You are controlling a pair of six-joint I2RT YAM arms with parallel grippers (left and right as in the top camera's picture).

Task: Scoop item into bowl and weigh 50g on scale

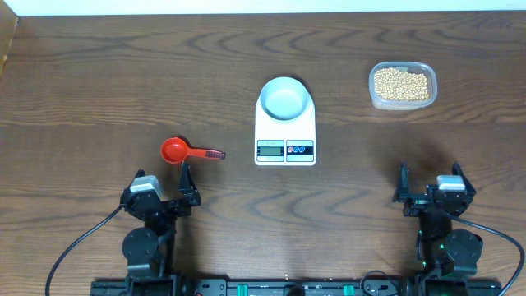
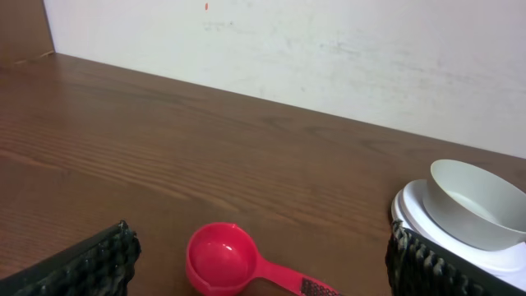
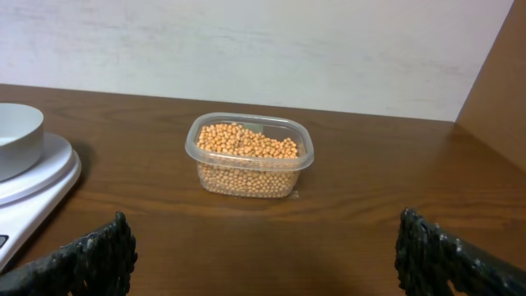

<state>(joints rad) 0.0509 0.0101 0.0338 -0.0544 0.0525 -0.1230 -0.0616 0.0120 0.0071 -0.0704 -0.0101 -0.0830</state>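
The pale blue-white bowl stands empty on the white scale at the table's middle, display toward me. The tan beans fill a clear plastic tub at the back right. A red scoop lies left of the scale, handle pointing right. My left gripper is open just short of the scoop, with nothing between its fingers; the bowl shows at the right of its view. My right gripper is open and empty at the front right, facing the beans from a distance.
The brown wooden table ends at a white wall at the back. In the right wrist view the scale and bowl sit at the left edge, well apart from the tub.
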